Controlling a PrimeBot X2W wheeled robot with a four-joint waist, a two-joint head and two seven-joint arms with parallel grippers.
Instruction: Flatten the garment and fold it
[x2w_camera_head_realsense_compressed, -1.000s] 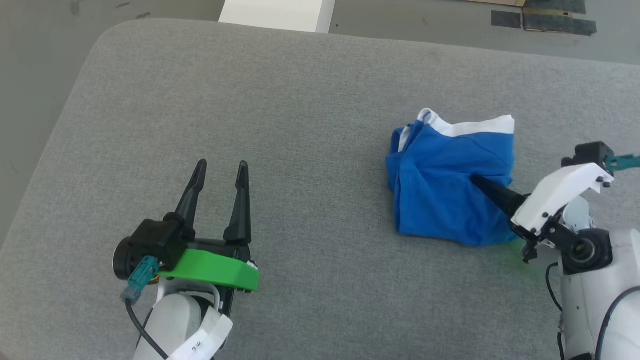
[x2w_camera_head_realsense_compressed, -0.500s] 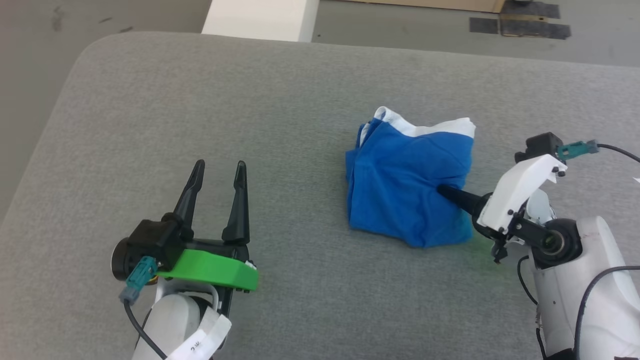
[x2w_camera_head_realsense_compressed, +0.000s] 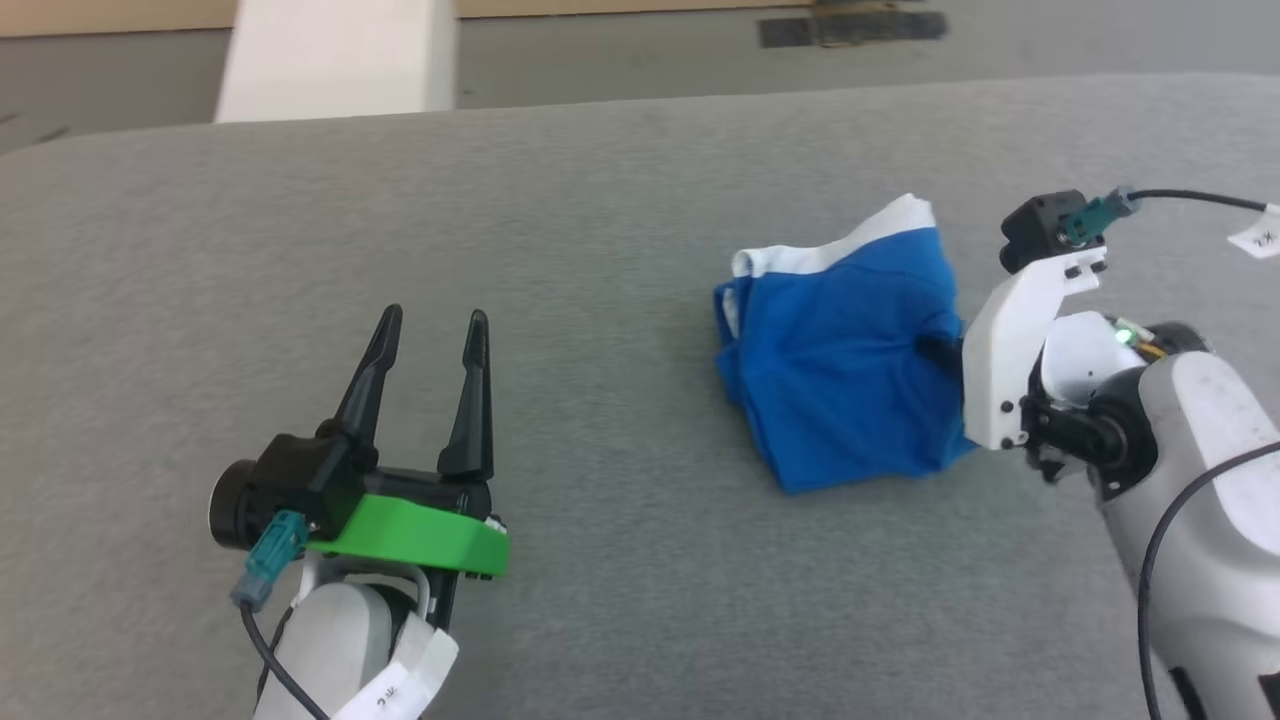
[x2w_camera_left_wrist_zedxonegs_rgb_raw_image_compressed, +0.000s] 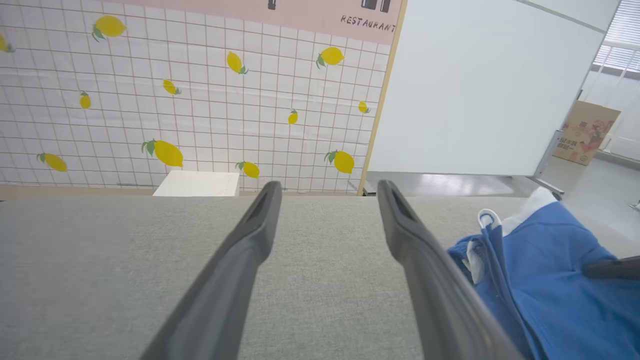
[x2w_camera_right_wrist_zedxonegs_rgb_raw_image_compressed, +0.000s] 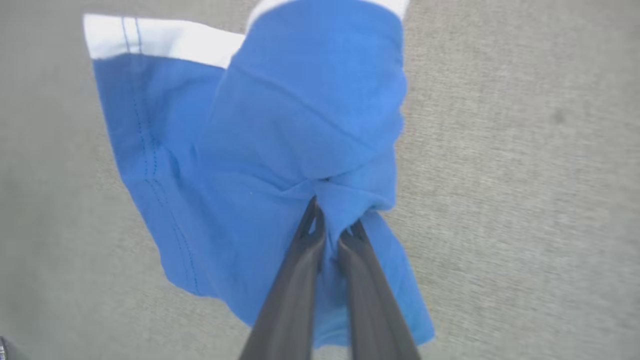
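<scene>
The garment (x2w_camera_head_realsense_compressed: 835, 365) is a folded, roughly square packet of bright blue fabric with a white trim band, on the grey table right of centre. My right gripper (x2w_camera_right_wrist_zedxonegs_rgb_raw_image_compressed: 332, 217) is shut on a pinched fold of the garment (x2w_camera_right_wrist_zedxonegs_rgb_raw_image_compressed: 280, 140), and the cloth hangs bunched from its fingertips. In the head view the right gripper (x2w_camera_head_realsense_compressed: 940, 350) enters the cloth from the right, mostly hidden behind its white wrist bracket. My left gripper (x2w_camera_head_realsense_compressed: 432, 325) stands open over bare table at the lower left, apart from the cloth. The garment (x2w_camera_left_wrist_zedxonegs_rgb_raw_image_compressed: 540, 285) lies to the right of the open left gripper (x2w_camera_left_wrist_zedxonegs_rgb_raw_image_compressed: 327, 190).
The grey fabric-covered table (x2w_camera_head_realsense_compressed: 600, 200) spreads wide around the cloth, with its far edge near the top. Beyond it stands a white block (x2w_camera_head_realsense_compressed: 335, 60) on the floor, with dark tape marks (x2w_camera_head_realsense_compressed: 850, 25) further right. A tiled lemon-pattern wall (x2w_camera_left_wrist_zedxonegs_rgb_raw_image_compressed: 190, 90) lies ahead of the left wrist.
The right gripper has shut on a fold of the garment and pulled it up into a bunch. The head camera has tilted and turned. The left gripper has stayed open but has shifted over the table and turned.
</scene>
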